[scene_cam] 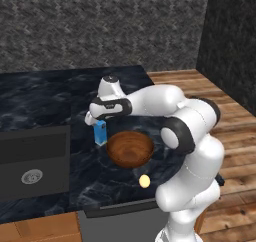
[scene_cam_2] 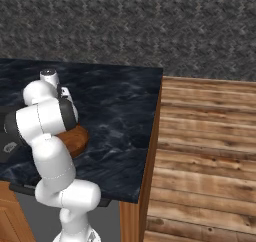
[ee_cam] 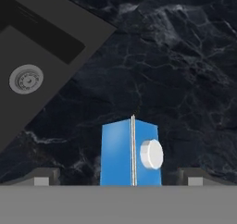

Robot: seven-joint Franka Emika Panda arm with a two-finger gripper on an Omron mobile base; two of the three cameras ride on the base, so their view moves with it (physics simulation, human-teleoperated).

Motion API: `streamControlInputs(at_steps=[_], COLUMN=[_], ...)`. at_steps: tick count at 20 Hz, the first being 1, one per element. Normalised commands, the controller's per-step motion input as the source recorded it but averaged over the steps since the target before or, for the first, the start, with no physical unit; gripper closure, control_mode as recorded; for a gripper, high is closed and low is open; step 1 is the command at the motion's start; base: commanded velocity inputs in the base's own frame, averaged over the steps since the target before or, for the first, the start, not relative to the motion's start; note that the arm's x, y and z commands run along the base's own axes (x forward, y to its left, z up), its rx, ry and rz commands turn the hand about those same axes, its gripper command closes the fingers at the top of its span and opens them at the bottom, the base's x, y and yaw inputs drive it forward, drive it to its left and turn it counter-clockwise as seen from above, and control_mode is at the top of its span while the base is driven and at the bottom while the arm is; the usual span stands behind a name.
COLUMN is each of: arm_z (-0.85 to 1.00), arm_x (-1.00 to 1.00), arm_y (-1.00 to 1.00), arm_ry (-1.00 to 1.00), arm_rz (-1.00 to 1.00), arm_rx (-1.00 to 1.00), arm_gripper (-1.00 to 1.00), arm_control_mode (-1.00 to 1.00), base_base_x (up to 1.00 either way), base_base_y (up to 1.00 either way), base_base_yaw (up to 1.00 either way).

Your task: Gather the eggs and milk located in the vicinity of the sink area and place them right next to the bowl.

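Observation:
The blue milk (scene_cam: 101, 134) carton stands upright on the dark marble counter, touching or nearly touching the left rim of the brown wooden bowl (scene_cam: 131, 148). My gripper (scene_cam: 95, 121) hovers right over the carton's top, open. In the hand view the milk (ee_cam: 131, 154), with its white cap, sits between the two fingertips (ee_cam: 44, 177), which stand wide apart and clear of its sides. The pale egg (scene_cam: 144, 181) lies on the counter just in front of the bowl. Part of the bowl (scene_cam_2: 79, 137) shows behind the arm in the right base view.
The dark sink (scene_cam: 35, 158) with its round drain (scene_cam: 31, 176) is recessed at the counter's left; the sink (ee_cam: 32, 65) also shows at the hand view's upper left. The counter's right edge (scene_cam_2: 156, 131) drops to a wooden floor. A stone wall runs behind.

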Motion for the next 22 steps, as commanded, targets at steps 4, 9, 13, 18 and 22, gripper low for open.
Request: streamControlInputs(at_steps=[4,9,13,18,22], arm_z=[-0.17,-0.16,-0.18,-0.28,-0.35], arm_x=[0.11,0.15,0.14,0.04,0.00], arm_y=[0.00,0.02,0.01,0.03,0.00], arm_ry=[0.00,0.00,0.00,0.00,0.00], arm_rz=[0.00,0.00,0.00,0.00,0.00], arm_rx=[0.00,0.00,0.00,0.00,0.00], arm_gripper=[-1.00,-1.00,-1.00,-1.00,-1.00], arm_control_mode=[-1.00,-1.00,-1.00,-1.00,-1.00], base_base_x=[0.00,0.00,0.00,0.00,0.00], base_base_y=[0.00,0.00,0.00,0.00,0.00], base_base_yaw=[0.00,0.00,0.00,0.00,0.00])
